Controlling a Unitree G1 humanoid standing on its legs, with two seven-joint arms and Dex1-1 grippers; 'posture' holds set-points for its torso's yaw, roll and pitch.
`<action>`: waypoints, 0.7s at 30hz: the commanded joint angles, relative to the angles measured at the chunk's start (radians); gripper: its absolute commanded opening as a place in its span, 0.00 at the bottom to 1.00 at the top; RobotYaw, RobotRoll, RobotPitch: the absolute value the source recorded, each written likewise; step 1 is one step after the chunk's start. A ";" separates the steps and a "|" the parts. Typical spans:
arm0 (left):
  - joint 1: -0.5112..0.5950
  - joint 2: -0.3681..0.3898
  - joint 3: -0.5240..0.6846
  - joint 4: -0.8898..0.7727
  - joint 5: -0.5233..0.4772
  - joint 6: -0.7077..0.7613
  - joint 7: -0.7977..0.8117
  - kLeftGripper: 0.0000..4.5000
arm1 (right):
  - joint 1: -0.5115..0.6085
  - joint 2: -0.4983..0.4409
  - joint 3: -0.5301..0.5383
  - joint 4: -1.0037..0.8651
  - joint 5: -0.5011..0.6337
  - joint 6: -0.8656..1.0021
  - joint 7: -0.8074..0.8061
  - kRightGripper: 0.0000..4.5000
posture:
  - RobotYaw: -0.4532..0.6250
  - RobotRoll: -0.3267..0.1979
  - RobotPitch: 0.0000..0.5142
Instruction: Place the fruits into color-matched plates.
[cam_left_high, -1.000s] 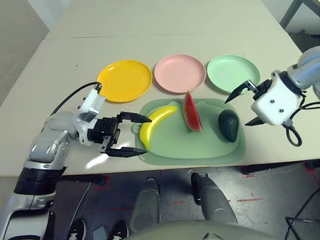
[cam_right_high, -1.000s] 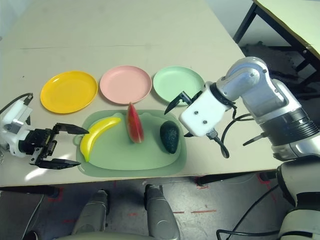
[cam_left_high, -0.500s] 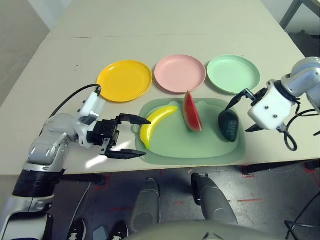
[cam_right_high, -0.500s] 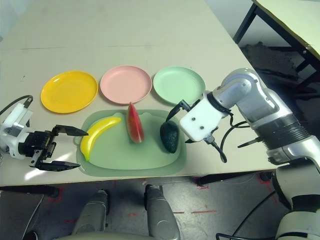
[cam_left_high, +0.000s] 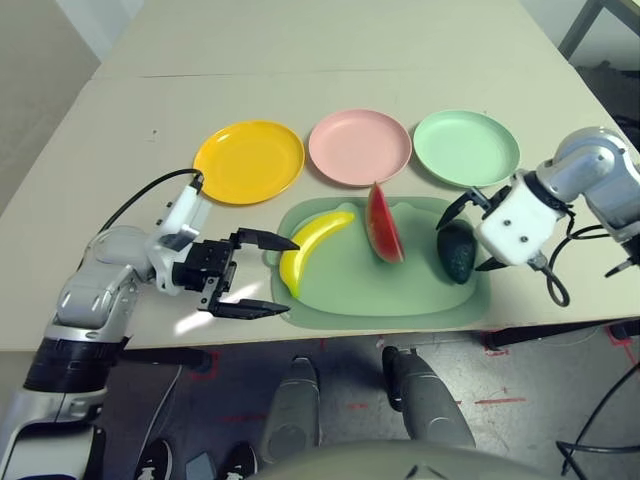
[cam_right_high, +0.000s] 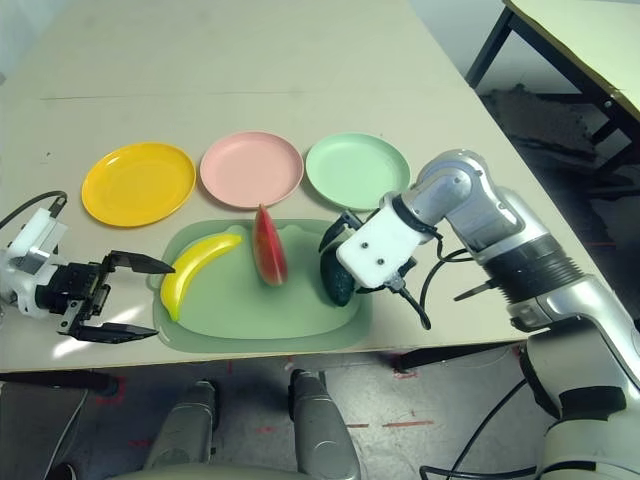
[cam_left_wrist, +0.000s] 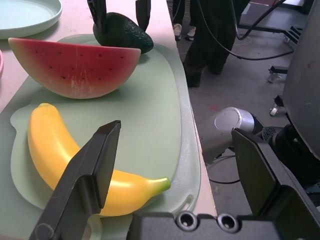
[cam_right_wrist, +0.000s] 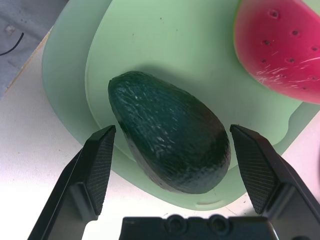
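Beige bench, three fruits on the mat, both grippers poised and holding nothing.

Right gripper (cam_right_wrist: 170, 165) stood wide with a finger on either side of the avocado (cam_right_wrist: 167, 147), apparently lined up to close on it; left gripper (cam_left_high: 250, 272) was also wide, level, aimed at the banana (cam_left_high: 308, 250) just beside it. Between them the watermelon wedge (cam_left_high: 383, 222) rested rind-down on the pale green mat (cam_left_high: 400, 295). Beyond lay the yellow plate (cam_left_high: 248, 160), pink plate (cam_left_high: 360, 146) and green plate (cam_left_high: 466, 147), each bare, awaiting its matching fruit.
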 joint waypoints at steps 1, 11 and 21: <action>0.014 0.009 -0.010 -0.007 0.009 -0.005 -0.005 1.00 | 0.005 0.020 -0.004 0.011 -0.017 0.001 0.009 0.99 | 0.35 0.62 0.40; 0.011 0.009 -0.015 -0.007 0.019 -0.009 -0.001 1.00 | -0.005 0.047 -0.013 0.054 -0.062 -0.002 0.009 0.99 | 0.35 0.62 0.39; 0.001 0.003 -0.015 0.006 0.031 -0.027 -0.003 1.00 | 0.004 0.046 -0.020 0.049 -0.053 0.056 0.009 0.81 | 0.34 0.62 0.38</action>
